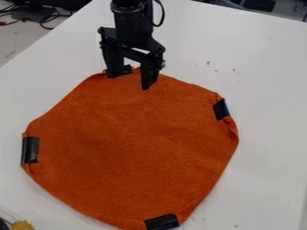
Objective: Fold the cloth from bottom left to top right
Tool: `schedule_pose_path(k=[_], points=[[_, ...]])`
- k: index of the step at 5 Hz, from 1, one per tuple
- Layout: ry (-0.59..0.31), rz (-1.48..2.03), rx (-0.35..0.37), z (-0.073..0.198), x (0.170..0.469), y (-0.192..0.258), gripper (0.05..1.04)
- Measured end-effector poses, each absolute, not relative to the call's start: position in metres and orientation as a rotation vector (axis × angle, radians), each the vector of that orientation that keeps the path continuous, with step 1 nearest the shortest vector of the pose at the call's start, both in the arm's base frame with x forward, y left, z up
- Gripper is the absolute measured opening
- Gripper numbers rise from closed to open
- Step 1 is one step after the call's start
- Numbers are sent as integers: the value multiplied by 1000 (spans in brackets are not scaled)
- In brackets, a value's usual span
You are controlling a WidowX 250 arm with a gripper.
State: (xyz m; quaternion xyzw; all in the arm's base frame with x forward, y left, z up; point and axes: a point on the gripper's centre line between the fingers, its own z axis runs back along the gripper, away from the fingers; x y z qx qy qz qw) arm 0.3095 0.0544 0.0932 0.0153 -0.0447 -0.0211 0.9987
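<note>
The top edge is cropping the arm (133, 20), the bottom a yellowish lump (23, 225)! The gripper (128, 82) is part-hiding a black patch (127, 70).

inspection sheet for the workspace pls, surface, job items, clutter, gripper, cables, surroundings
surface: white table, small dark specks right of the cloth's top edge
job's things: orange cloth spread out, not folded over; dark patches at its left, bottom, right and top edges
clutter: yellowish-brown object at the bottom left, cut off by the view, unidentified
tool: open, at the cloth's top edge
cables: several beyond the table, upper left; black loop beside the arm
surroundings: grey floor at the left
</note>
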Motion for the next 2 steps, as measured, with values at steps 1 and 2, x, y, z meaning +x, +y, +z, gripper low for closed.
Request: schedule_pose_path(k=[1, 2], points=[[-62, -33, 25, 83, 307, 54, 1001], [-145, 28, 63, 81, 291, 62, 1001]])
